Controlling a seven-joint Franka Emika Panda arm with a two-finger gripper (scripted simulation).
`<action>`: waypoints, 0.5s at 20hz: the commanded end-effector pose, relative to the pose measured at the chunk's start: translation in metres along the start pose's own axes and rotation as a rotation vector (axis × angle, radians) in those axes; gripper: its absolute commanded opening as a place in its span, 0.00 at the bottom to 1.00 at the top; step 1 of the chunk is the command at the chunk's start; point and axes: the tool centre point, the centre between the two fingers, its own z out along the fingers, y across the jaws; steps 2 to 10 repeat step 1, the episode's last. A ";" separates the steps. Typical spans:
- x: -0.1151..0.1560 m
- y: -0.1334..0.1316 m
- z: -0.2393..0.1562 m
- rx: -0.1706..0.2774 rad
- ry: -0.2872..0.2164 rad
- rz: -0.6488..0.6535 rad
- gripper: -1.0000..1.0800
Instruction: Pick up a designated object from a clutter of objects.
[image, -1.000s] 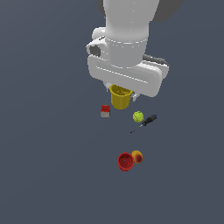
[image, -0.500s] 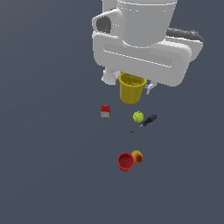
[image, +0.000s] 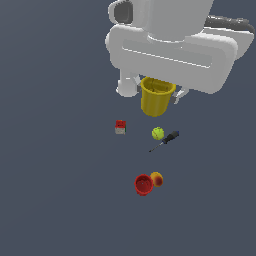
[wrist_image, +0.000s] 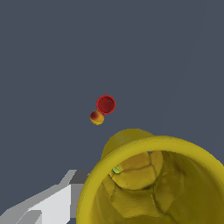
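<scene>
My gripper (image: 156, 93) looks smooth matt white plastic; the yellow cup (image: 156, 98) I hold, dull plastic, mottled inside.

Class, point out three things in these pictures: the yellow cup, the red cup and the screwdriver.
yellow cup (image: 155, 102), exterior view, on its outer wall below the rim.
red cup (image: 143, 184), exterior view, on its open mouth.
screwdriver (image: 171, 137), exterior view, on the black handle.

I see a plain dark grey floor (image: 55, 190). On it lie a red-and-white box (image: 120, 126), a yellow-green ball (image: 158, 133) just beside a black-handled screwdriver (image: 168, 139), and, apart from these, a red cup (image: 143, 184) touching an orange-red fruit (image: 157, 179).
</scene>
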 end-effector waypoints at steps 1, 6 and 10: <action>0.000 -0.001 -0.002 0.001 0.001 0.000 0.00; 0.000 -0.001 -0.002 0.001 0.001 0.000 0.00; 0.000 -0.001 -0.002 0.001 0.001 0.000 0.00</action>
